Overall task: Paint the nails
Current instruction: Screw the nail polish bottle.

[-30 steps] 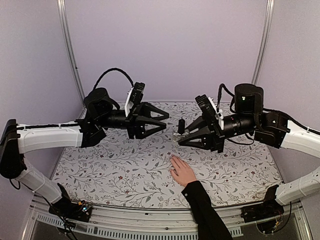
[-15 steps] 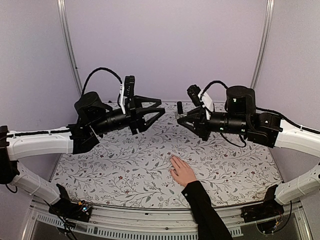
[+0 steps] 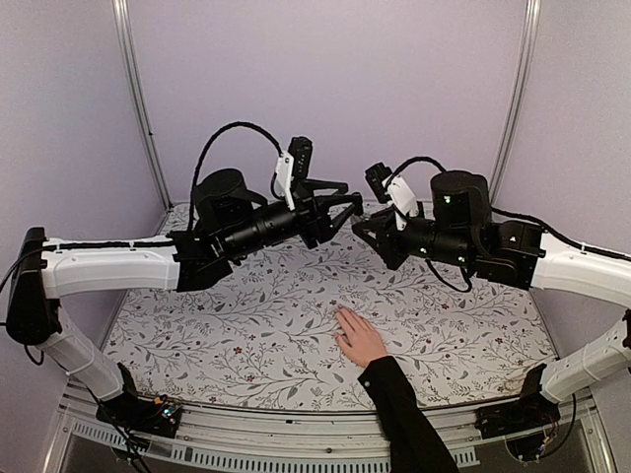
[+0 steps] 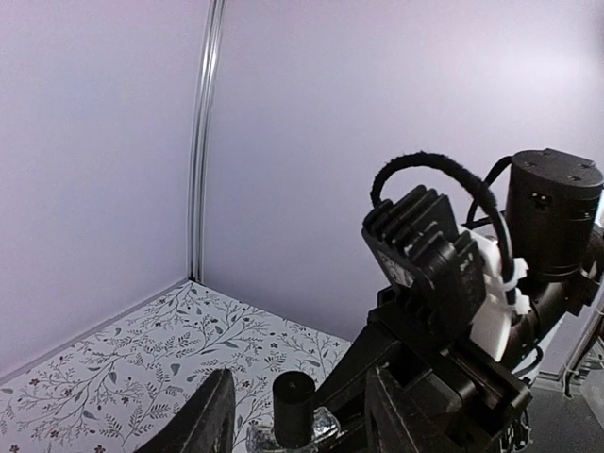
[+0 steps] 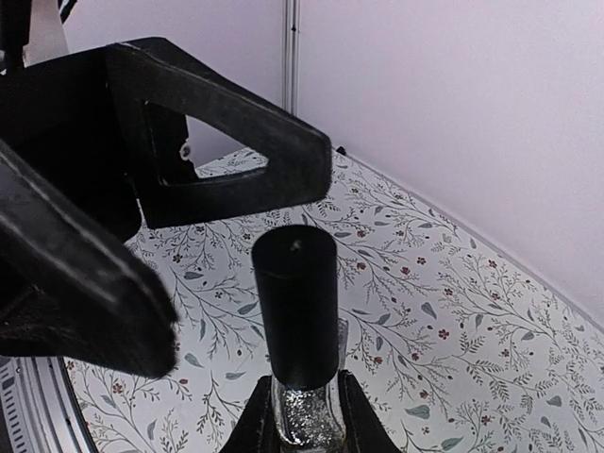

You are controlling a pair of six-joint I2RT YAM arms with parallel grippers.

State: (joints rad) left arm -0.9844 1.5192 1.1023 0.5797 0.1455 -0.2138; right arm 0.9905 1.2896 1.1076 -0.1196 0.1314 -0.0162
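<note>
At the near edge of the bench [image 3: 237,330], a little right of centre, a black sleeve [image 3: 399,414] reaches in from the front. The light-skinned human hand [image 3: 361,341] at its end lies palm down on the flower-patterned cover, fingers together and pointing far and slightly left. The nails [image 3: 341,316] are at those fingertips, low on the bench and well apart from both arms; they are too small to make out one by one.

Farther back and well above the bench, the two arms meet tip to tip over the middle. The right end effector [image 3: 361,227] comes in from the right and is closed on a small bottle [image 5: 304,420]. Its two fingers pinch the glittery glass body at the bottom of the right wrist view, and the black cap [image 5: 294,297] stands upright above them.

The left end effector [image 3: 342,200] comes in from the left and is open. In the left wrist view its fingers [image 4: 209,420] stand one on each side of the cap, with a gap showing on both sides, so it is not gripping the cap. In the right wrist view those same black fingers fill the left half, just beside the cap.

Behind everything is a plain lilac wall [image 3: 325,89] with a metal post [image 3: 136,99] at each far corner.
</note>
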